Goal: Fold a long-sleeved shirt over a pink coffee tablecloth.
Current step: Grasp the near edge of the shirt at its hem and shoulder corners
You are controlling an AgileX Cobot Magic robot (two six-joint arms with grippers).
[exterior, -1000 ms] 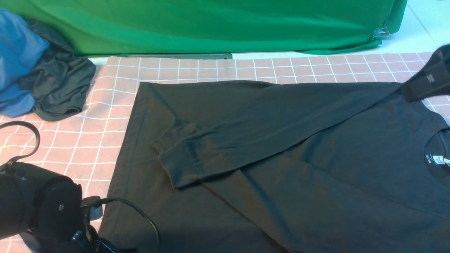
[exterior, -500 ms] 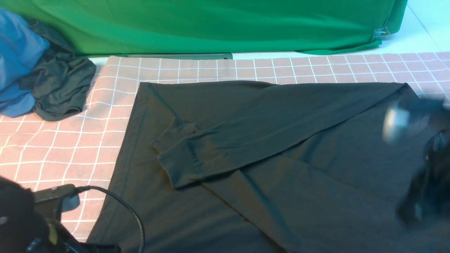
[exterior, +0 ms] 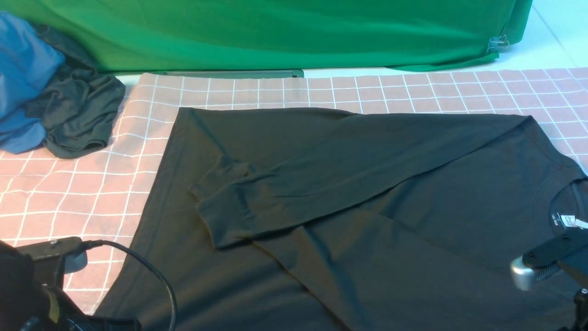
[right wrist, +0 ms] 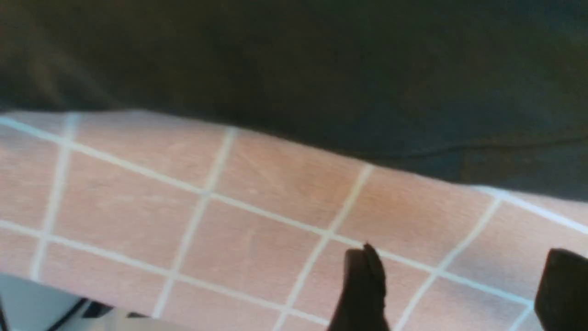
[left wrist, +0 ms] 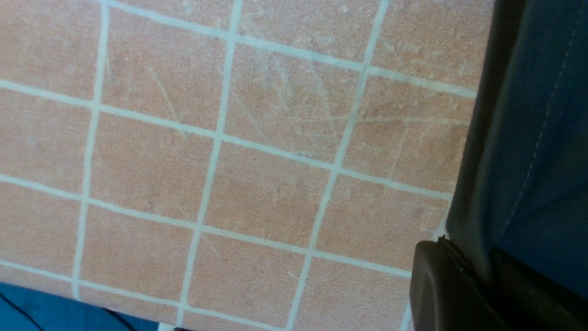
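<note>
The black long-sleeved shirt [exterior: 367, 184] lies flat on the pink coffee tablecloth [exterior: 82, 193], both sleeves folded across its body and the collar at the far right. In the left wrist view my left gripper [left wrist: 482, 276] is shut on the shirt's stitched edge [left wrist: 542, 138], low over the pink cloth [left wrist: 257, 184]. The left arm [exterior: 27, 285] shows in the front view, at the near left corner. My right gripper [right wrist: 464, 285] is open and empty over the pink cloth [right wrist: 257, 216], just short of the shirt's edge [right wrist: 321, 69]. The right arm [exterior: 546, 262] sits near the collar.
A blue garment [exterior: 23, 78] and a dark grey garment [exterior: 78, 115] are heaped at the far left. A green backdrop [exterior: 275, 32] hangs along the back. A black cable [exterior: 151, 276] loops from the left arm over the shirt's near left corner.
My right gripper let go of the shirt's far shoulder, opened and drew back to the near right. The left arm rose a little and the shirt's near left edge shifted leftward.
</note>
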